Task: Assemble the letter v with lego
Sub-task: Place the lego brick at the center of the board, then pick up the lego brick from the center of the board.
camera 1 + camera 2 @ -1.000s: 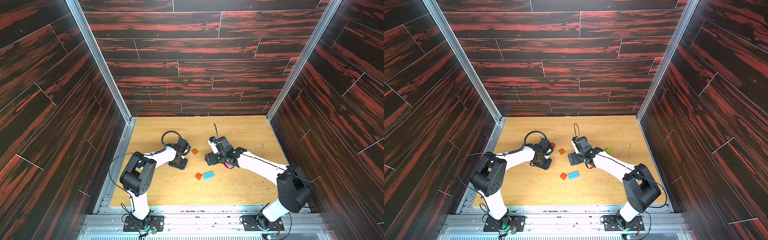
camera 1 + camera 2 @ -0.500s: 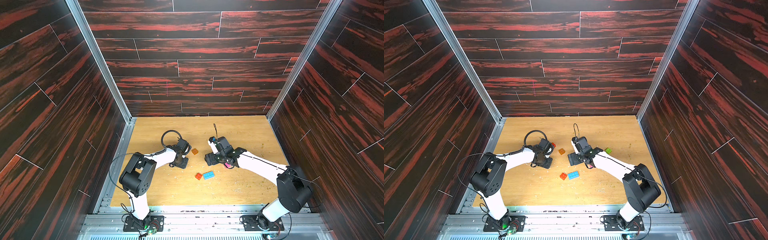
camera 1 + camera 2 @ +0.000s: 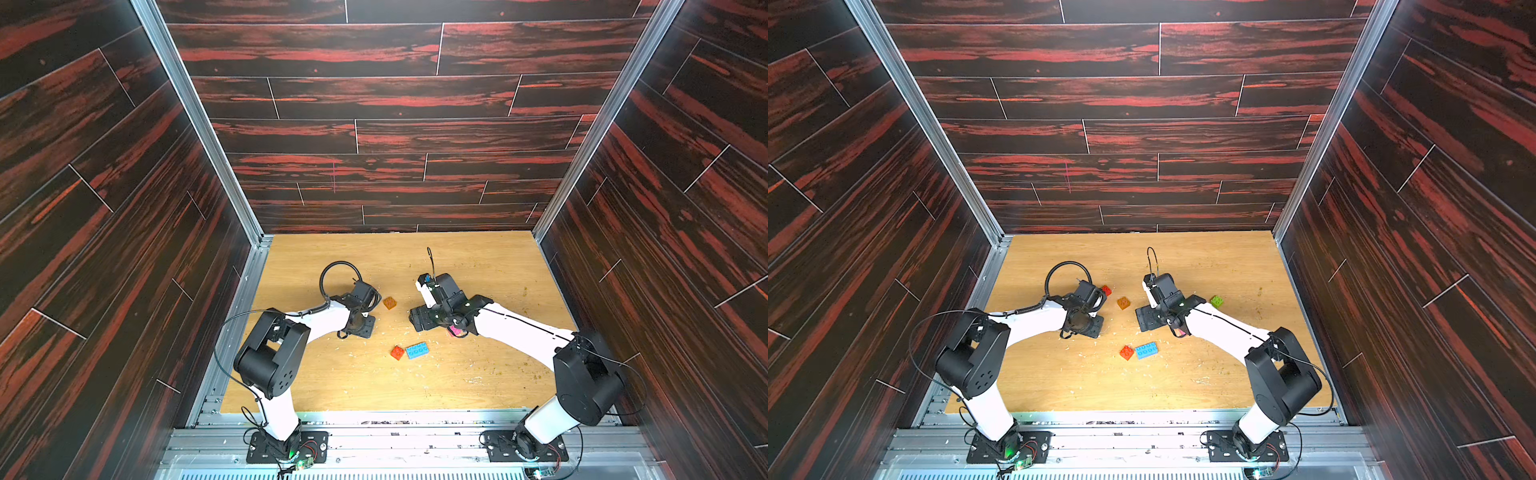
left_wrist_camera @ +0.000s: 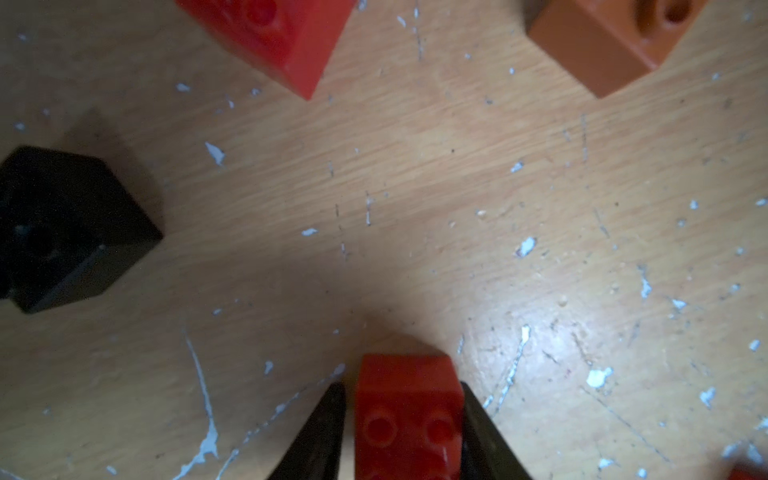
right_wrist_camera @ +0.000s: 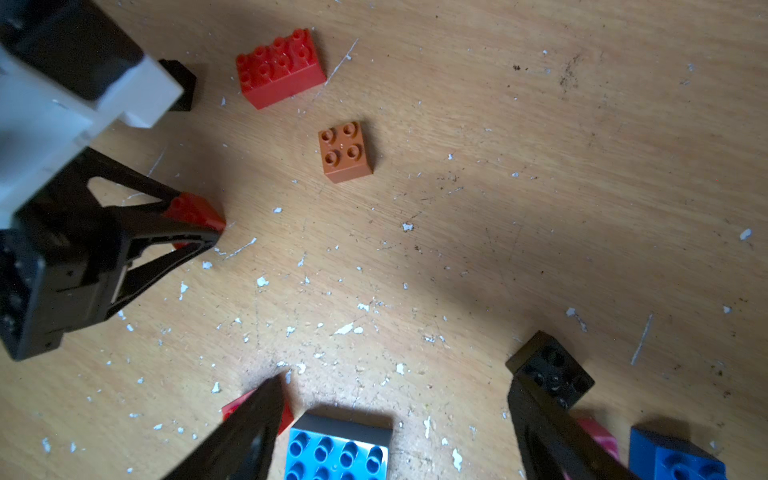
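My left gripper point(image 4: 401, 386): jaws narrowly apart around a small red brick point(image 4: 409, 419), whose studs face the wrist camera. A thin sliver of table point(image 3: 332, 386) shows between one finger point(image 4: 322, 432) and the brick. The other finger lies against the brick's side. This is a loose bracket, not a firm pinch. I cannot tell whether the brick rests on the table or sits just above it.

Around it in the left wrist view are a black brick point(image 4: 62, 228), a long red brick point(image 4: 274, 33) and an orange-brown brick point(image 4: 602, 45). All are well apart from the gripper and from each other.

My right gripper point(image 5: 397, 384): jaws spread wide, holding nothing. A light blue brick point(image 5: 338, 451) lies flat on the table between the fingers and touches neither. A second small red brick point(image 5: 286, 415) sits just beside it, partly hidden behind one finger. A second black brick point(image 5: 550, 374) sits close to the outer side of the other finger; contact is unclear. Past that are a pink brick point(image 5: 598, 436) and a dark blue brick point(image 5: 673, 457).

In both top views the orange-brown brick lies just below frame centre, between my two grippers. The light blue and second small red bricks lie side by side lower down, near the middle. In a top view a green brick point(image 3: 1216, 301) sits right of centre, just beyond my right wrist.
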`<state>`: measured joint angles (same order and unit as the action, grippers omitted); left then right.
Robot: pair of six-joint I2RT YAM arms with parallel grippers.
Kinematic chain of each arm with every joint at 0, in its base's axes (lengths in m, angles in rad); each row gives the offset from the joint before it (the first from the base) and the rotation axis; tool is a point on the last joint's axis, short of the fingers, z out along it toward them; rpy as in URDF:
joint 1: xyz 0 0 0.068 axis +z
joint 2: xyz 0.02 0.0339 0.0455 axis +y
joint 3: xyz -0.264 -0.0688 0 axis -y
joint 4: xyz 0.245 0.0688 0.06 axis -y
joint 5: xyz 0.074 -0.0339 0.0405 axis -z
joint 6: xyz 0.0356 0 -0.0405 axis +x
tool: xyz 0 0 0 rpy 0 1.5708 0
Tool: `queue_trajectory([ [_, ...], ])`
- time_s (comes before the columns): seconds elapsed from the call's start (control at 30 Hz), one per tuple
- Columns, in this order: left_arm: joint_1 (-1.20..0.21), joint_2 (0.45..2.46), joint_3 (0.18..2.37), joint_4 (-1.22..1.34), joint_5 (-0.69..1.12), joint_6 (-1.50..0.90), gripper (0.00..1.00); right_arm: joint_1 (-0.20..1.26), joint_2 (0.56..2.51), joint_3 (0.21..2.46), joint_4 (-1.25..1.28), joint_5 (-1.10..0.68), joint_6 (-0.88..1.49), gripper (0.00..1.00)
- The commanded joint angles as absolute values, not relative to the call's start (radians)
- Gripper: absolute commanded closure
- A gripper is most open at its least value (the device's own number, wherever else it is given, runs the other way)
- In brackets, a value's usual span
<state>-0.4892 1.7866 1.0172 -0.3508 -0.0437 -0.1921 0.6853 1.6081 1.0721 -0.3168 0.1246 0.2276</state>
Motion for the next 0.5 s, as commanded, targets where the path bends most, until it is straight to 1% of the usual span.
queue_trajectory([
  [0.0, -0.486, 1.779, 0.962, -0.370, -0.046, -0.202, 0.56, 0.695, 1.599, 1.066, -0.331, 0.125, 0.238, 0.12],
  [0.37, -0.501, 1.758, 0.853, -0.261, -0.057, -0.228, 0.57, 0.698, 1.594, 1.062, -0.332, 0.130, 0.243, 0.12],
  [0.47, -0.509, 1.720, 0.825, -0.235, -0.065, -0.236, 0.57, 0.700, 1.598, 1.066, -0.333, 0.129, 0.245, 0.12],
])
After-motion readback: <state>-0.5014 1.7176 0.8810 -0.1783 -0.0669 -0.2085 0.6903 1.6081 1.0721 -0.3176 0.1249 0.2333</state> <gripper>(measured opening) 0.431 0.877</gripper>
